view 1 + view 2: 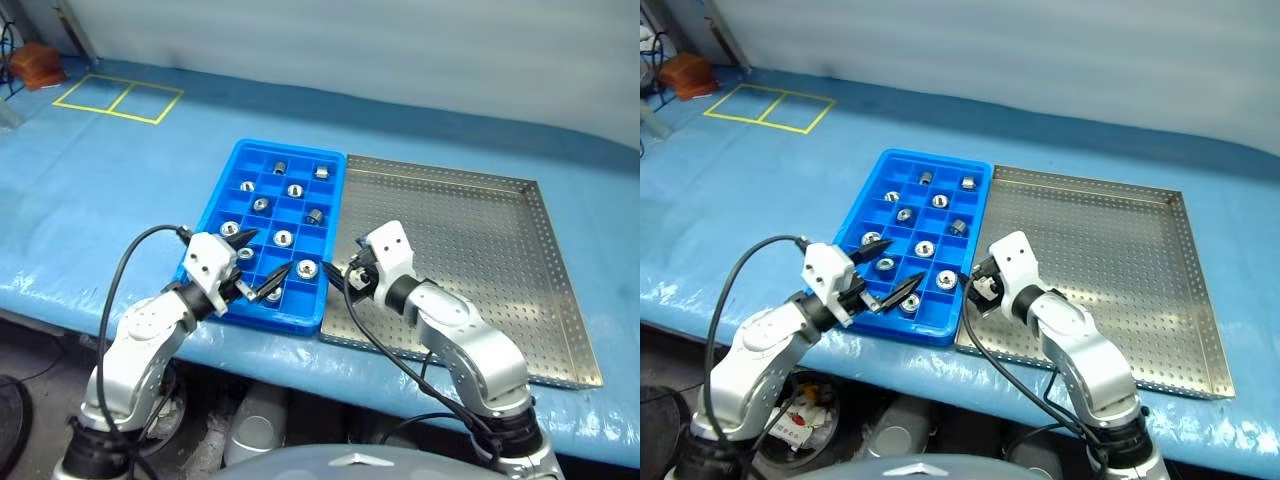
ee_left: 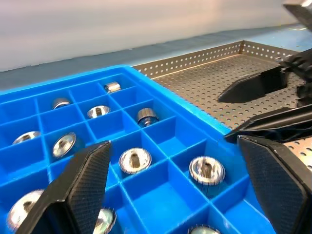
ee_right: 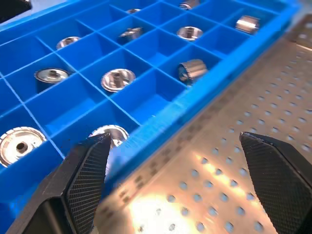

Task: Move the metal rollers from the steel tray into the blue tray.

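Note:
The blue tray (image 1: 214, 196) lies on the table left of the steel tray (image 1: 470, 230), and the two touch. Several metal rollers rest in its compartments, among them one (image 1: 283, 238) near the middle and one (image 1: 306, 268) just behind the near right corner compartment. No roller shows on the steel tray's perforated floor. My left gripper (image 1: 271, 251) hovers open over the blue tray's near end, nothing between its fingers. My right gripper (image 1: 978, 285) is open and empty over the steel tray's near left corner, beside the blue tray's wall. The left wrist view shows the right gripper's fingers (image 2: 253, 86).
Blue sheeting covers the table (image 1: 150, 200). At the back left are yellow tape squares (image 1: 118, 97) and a brown object (image 1: 38, 65). The table's front edge runs just below both trays. Black cables loop from both wrists.

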`<action>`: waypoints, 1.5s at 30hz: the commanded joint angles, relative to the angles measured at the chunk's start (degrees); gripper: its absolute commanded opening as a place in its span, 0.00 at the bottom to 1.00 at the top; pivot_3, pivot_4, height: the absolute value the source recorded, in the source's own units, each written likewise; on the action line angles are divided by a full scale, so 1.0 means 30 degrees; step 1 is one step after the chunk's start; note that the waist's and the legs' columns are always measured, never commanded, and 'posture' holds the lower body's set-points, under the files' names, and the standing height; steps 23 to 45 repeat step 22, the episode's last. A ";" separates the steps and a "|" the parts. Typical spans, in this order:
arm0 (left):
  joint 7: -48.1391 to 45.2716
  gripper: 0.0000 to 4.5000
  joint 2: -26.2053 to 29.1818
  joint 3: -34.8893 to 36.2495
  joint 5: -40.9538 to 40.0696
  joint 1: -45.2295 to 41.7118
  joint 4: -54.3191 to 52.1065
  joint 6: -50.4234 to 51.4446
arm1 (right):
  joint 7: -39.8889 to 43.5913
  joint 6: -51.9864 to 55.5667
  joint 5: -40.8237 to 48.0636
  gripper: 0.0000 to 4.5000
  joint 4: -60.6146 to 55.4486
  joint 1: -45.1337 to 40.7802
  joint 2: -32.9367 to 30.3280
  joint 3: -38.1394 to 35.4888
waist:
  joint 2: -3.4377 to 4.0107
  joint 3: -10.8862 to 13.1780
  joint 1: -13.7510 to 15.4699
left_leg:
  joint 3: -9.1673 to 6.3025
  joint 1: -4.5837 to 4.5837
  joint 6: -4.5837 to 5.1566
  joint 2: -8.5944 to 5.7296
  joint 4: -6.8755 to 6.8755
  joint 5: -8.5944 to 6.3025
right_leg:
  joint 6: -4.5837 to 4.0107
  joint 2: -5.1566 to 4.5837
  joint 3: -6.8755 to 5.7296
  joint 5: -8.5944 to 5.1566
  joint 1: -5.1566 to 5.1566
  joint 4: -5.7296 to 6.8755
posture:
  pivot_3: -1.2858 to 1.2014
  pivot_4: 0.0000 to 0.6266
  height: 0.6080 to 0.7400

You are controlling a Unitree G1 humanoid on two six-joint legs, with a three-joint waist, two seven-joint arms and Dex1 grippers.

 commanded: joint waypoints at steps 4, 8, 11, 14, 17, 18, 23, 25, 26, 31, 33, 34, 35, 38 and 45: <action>-0.0414 1.00 -0.1019 -0.1728 0.1337 -0.2469 0.2207 -0.1391 | -0.1119 0.0192 -0.0249 0.99 -0.2570 0.1732 -0.0423 -0.1515 | -0.0004 0.0002 -0.2005 | -0.0017 0.0150 0.0019 -0.0023 0.0014 -0.0005 | 0.0002 -0.0031 0.0005 0.0001 0.0166 -0.0011 | 0.54 0.24 1.00; -0.0168 1.00 -0.1756 -0.2378 0.1933 -0.3552 0.3252 -0.1199 | -0.1494 0.0093 -0.0417 0.99 -0.3584 0.3136 -0.0771 -0.2150 | -0.0006 0.0001 -0.2972 | -0.0019 0.0186 0.0024 -0.0003 0.0008 -0.0001 | -0.0007 0.0002 0.0043 -0.0002 0.0164 0.0035 | 0.53 0.24 1.00; -0.0097 1.00 -0.1970 -0.2601 0.2331 -0.3793 0.3661 -0.1137 | -0.1714 -0.0101 -0.0461 0.99 -0.3955 0.3844 -0.0748 -0.2269 | -0.0004 0.0001 -0.3407 | -0.0022 0.0203 0.0025 0.0014 0.0003 0.0000 | -0.0010 0.0044 0.0090 -0.0003 0.0160 0.0053 | 0.53 0.24 1.00; 0.1018 1.00 -0.2600 -0.2520 0.2771 -0.3905 0.4003 -0.0664 | -0.1989 -0.0398 -0.0693 0.99 -0.4050 0.4440 -0.0662 -0.2276 | -0.0007 0.0000 -0.3465 | -0.0023 0.0222 0.0027 0.0015 0.0004 0.0001 | -0.0002 0.0056 0.0129 0.0002 0.0162 0.0060 | 0.54 0.24 1.00; 0.1809 1.00 -0.3042 -0.2411 0.3301 -0.3771 0.4256 -0.0818 | -0.2330 -0.0739 -0.0781 0.99 -0.3993 0.4696 -0.0261 -0.2418 | -0.0008 0.0001 -0.3457 | -0.0021 0.0223 0.0041 0.0008 0.0026 0.0010 | 0.0036 0.0049 0.0173 0.0024 0.0163 0.0056 | 0.54 0.24 1.00; 0.1983 1.00 -0.3194 -0.2348 0.3291 -0.3701 0.4247 -0.0728 | -0.2377 -0.0850 -0.0812 0.99 -0.3949 0.4768 -0.0189 -0.2436 | -0.0010 0.0001 -0.3439 | -0.0019 0.0224 0.0046 0.0003 0.0029 0.0013 | 0.0047 0.0044 0.0186 0.0032 0.0163 0.0052 | 0.54 0.24 1.00; 0.2006 1.00 -0.3436 -0.2236 0.3036 -0.3378 0.3855 -0.0571 | -0.2504 -0.1231 -0.0968 0.99 -0.3855 0.5009 -0.0110 -0.2341 | -0.0014 0.0000 -0.3402 | -0.0010 0.0221 0.0068 0.0004 0.0029 0.0024 | 0.0068 0.0004 0.0202 0.0044 0.0162 0.0047 | 0.55 0.24 1.00; 0.2006 1.00 -0.3436 -0.2236 0.3036 -0.3378 0.3855 -0.0571 | -0.2504 -0.1231 -0.0968 0.99 -0.3855 0.5009 -0.0110 -0.2341 | -0.0014 0.0000 -0.3402 | -0.0010 0.0221 0.0068 0.0004 0.0029 0.0024 | 0.0068 0.0004 0.0202 0.0044 0.0162 0.0047 | 0.55 0.24 1.00; 0.2006 1.00 -0.3436 -0.2236 0.3036 -0.3378 0.3855 -0.0571 | -0.2504 -0.1231 -0.0968 0.99 -0.3855 0.5009 -0.0110 -0.2341 | -0.0014 0.0000 -0.3402 | -0.0010 0.0221 0.0068 0.0004 0.0029 0.0024 | 0.0068 0.0004 0.0202 0.0044 0.0162 0.0047 | 0.55 0.24 1.00; 0.2006 1.00 -0.3436 -0.2236 0.3036 -0.3378 0.3855 -0.0571 | -0.2504 -0.1231 -0.0968 0.99 -0.3855 0.5009 -0.0110 -0.2341 | -0.0014 0.0000 -0.3402 | -0.0010 0.0221 0.0068 0.0004 0.0029 0.0024 | 0.0068 0.0004 0.0202 0.0044 0.0162 0.0047 | 0.55 0.24 1.00; 0.2006 1.00 -0.3436 -0.2236 0.3036 -0.3378 0.3855 -0.0571 | -0.2504 -0.1231 -0.0968 0.99 -0.3855 0.5009 -0.0110 -0.2341 | -0.0014 0.0000 -0.3402 | -0.0010 0.0221 0.0068 0.0004 0.0029 0.0024 | 0.0068 0.0004 0.0202 0.0044 0.0162 0.0047 | 0.55 0.24 1.00; 0.2006 1.00 -0.3436 -0.2236 0.3036 -0.3378 0.3855 -0.0571 | -0.2504 -0.1231 -0.0968 0.99 -0.3855 0.5009 -0.0110 -0.2341 | -0.0014 0.0000 -0.3402 | -0.0010 0.0221 0.0068 0.0004 0.0029 0.0024 | 0.0068 0.0004 0.0202 0.0044 0.0162 0.0047 | 0.55 0.24 1.00; 0.2006 1.00 -0.3436 -0.2236 0.3036 -0.3378 0.3855 -0.0571 | -0.2504 -0.1231 -0.0968 0.99 -0.3855 0.5009 -0.0110 -0.2341 | -0.0014 0.0000 -0.3402 | -0.0010 0.0221 0.0068 0.0004 0.0029 0.0024 | 0.0068 0.0004 0.0202 0.0044 0.0162 0.0047 | 0.55 0.24 1.00; 0.2006 1.00 -0.3436 -0.2236 0.3036 -0.3378 0.3855 -0.0571 | -0.2504 -0.1231 -0.0968 0.99 -0.3855 0.5009 -0.0110 -0.2341 | -0.0014 0.0000 -0.3402 | -0.0010 0.0221 0.0068 0.0004 0.0029 0.0024 | 0.0068 0.0004 0.0202 0.0044 0.0162 0.0047 | 0.55 0.24 1.00; 0.2006 1.00 -0.3436 -0.2236 0.3036 -0.3378 0.3855 -0.0571 | -0.2504 -0.1231 -0.0968 0.99 -0.3855 0.5009 -0.0110 -0.2341 | -0.0014 0.0000 -0.3402 | -0.0010 0.0221 0.0068 0.0004 0.0029 0.0024 | 0.0068 0.0004 0.0202 0.0044 0.0162 0.0047 | 0.55 0.24 1.00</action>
